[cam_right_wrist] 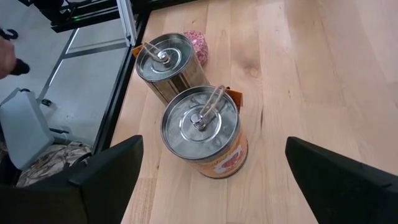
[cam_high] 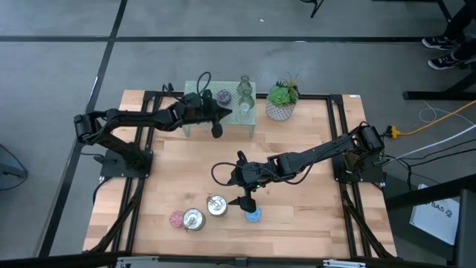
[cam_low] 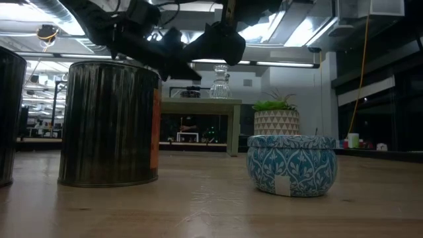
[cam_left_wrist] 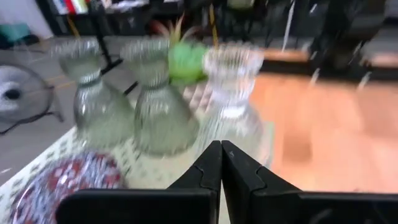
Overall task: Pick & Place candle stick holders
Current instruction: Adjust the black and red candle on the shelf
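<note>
Left tool [cam_left_wrist: 221, 163]: fingers pressed together, hovering at the mesh stand [cam_high: 195, 128], far side of desk [cam_high: 297, 223].
Left wrist only: three glass holders [cam_left_wrist: 160, 106] standing upright on the stand.
Right tool [cam_high: 248, 199]: fingers spread wide, hanging over near-desk cans.
Right wrist only: two silver cans [cam_right_wrist: 202, 130] upright, tops showing.
Low view only: blue tin [cam_low: 291, 164] sitting patterned, lidded.

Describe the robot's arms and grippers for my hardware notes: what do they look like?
Both arms are dark, slim and jointed, with black cables looping along them. The left gripper has two flat black fingers with stepped, notched inner edges. The right gripper has wide, matte black fingers. No markings are visible.
</note>
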Available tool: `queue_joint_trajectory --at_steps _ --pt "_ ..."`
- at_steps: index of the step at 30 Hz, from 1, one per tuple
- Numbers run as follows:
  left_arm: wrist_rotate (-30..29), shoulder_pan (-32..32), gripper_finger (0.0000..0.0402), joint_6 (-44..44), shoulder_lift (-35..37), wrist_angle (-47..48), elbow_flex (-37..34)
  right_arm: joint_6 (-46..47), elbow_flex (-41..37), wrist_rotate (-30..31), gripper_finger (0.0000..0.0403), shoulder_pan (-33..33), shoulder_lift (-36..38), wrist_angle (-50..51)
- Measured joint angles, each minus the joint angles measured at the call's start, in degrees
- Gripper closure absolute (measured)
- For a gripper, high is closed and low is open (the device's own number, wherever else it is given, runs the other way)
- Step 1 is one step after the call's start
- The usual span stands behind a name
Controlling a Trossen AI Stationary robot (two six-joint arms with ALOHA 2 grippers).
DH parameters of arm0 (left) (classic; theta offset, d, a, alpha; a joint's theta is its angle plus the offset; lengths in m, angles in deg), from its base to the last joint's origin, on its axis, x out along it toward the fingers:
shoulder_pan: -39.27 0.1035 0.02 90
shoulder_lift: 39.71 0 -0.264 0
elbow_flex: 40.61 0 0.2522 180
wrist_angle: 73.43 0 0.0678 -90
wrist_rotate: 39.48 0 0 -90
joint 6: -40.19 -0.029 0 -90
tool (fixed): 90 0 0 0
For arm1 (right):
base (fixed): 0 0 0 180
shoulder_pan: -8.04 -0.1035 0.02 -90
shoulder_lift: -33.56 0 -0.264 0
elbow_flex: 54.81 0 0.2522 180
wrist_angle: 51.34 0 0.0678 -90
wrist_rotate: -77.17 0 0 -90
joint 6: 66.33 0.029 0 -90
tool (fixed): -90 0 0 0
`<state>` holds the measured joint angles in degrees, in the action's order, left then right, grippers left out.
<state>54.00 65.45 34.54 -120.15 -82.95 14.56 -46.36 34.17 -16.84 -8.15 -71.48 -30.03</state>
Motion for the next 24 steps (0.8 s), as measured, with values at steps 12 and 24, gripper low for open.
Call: queue_joint_trajectory --at_steps 12,24 --pt "-15.62 1.22 0.04 -2.09 -0.34 3.74 -0.11 -0.07 0.0 0.69 0.0011 -0.02 0.0 -0.04" --pt "-17.32 4.65 0.0398 -2.12 -0.34 3.41 -0.11 -0.11 0.0 2.95 0.0011 -0.02 0.0 -0.05"
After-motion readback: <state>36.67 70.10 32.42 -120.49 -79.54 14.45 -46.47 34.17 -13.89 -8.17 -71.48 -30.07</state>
